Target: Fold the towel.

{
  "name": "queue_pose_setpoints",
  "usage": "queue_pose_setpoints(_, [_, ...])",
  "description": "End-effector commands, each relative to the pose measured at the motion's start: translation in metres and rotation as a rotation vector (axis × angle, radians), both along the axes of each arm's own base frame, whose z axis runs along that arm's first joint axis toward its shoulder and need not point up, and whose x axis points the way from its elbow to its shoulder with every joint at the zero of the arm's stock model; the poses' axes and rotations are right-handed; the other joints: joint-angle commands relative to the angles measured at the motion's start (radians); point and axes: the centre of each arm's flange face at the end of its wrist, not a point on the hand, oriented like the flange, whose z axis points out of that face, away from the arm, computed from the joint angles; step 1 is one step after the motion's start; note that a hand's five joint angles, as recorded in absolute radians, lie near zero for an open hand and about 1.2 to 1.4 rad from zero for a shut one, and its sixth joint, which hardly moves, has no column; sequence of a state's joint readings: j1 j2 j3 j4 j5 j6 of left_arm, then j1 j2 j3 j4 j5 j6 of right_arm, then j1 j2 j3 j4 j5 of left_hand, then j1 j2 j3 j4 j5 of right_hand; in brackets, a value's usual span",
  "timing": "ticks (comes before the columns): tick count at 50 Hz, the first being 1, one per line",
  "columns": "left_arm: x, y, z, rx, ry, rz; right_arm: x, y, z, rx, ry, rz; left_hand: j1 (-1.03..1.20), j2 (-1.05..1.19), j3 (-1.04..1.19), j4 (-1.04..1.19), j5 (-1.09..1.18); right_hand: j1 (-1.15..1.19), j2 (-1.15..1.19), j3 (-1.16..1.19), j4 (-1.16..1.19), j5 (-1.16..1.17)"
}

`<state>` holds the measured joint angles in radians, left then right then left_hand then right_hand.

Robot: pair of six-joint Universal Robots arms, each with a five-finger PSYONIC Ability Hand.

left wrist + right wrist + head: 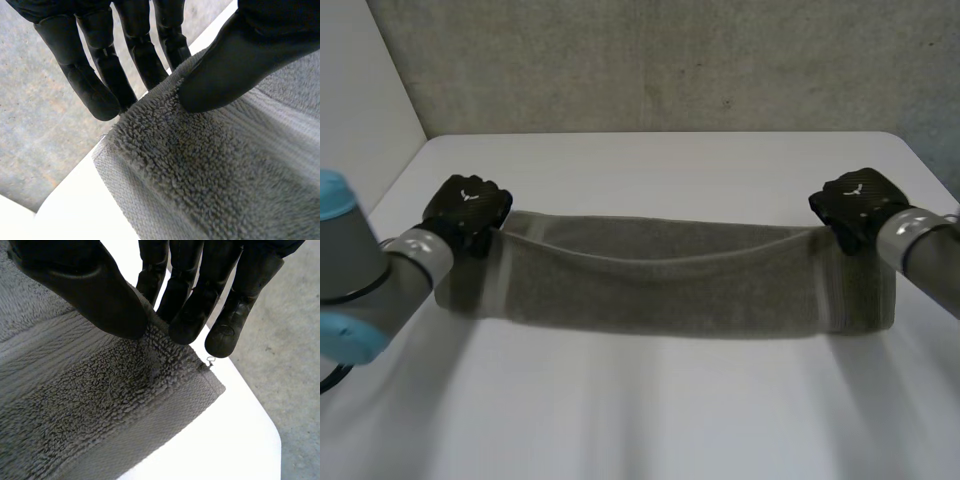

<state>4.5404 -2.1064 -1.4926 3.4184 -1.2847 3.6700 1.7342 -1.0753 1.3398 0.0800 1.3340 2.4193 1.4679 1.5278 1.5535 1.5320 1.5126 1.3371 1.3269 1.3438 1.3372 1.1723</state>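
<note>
1. White tabletop (650,420) lies nearest me, and a grey terry towel (670,290) stretches across its middle as a long doubled band.
2. Its long axis runs side to side, one short end toward each arm, with a paler flat-woven stripe near each end.
3. My left hand (468,212) pinches the left corner, thumb (225,75) on the pile and fingers (90,85) behind the edge. My right hand (855,205) clamps the right corner likewise.
4. Between them the lifted edge sags.
5. Wrist views give me the looped pile up close, and the right one a stray thread (210,360) at the corner. From the head view I get the towel's whole span and the rough grey concrete wall (670,60) behind.
</note>
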Motion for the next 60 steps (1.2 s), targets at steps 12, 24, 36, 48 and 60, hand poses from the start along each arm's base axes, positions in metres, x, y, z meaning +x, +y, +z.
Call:
queue_pose_setpoints(12, [-0.049, -0.072, -0.033, -0.036, -0.084, 0.033, 0.037, -0.071, -0.037, -0.115, 0.017, -0.054, -0.072, -0.132, -0.157, -0.136, -0.291, 0.059, 0.069, 0.052, 0.059, 0.049])
queue_pose_setpoints(24, [-0.061, -0.066, -0.048, 0.03, -0.131, 0.044, 0.039, -0.073, -0.037, -0.144, -0.011, -0.137, -1.293, -1.353, -1.379, -1.357, -1.513, -1.163, -1.152, -1.169, -1.163, -1.172])
queue_pose_setpoints(36, [-0.04, -0.048, 0.026, 0.001, -0.006, 0.142, 0.03, -0.032, 0.03, -0.238, -0.097, -0.143, -1.29, -1.35, -1.375, -1.354, -1.509, -1.163, -1.152, -1.169, -1.163, -1.172])
queue_pose_setpoints(48, [-0.018, 0.01, 0.052, 0.01, 0.062, 0.114, 0.005, 0.04, 0.053, -0.196, -0.081, -0.152, -1.29, -1.35, -1.375, -1.354, -1.509, -1.163, -1.152, -1.169, -1.163, -1.172])
queue_pose_setpoints(60, [-0.003, 0.067, 0.035, 0.001, 0.138, 0.058, -0.002, 0.07, 0.016, -0.062, -0.054, -0.104, -1.29, -1.35, -1.375, -1.354, -1.509, -1.138, -1.127, -1.144, -1.138, -1.147])
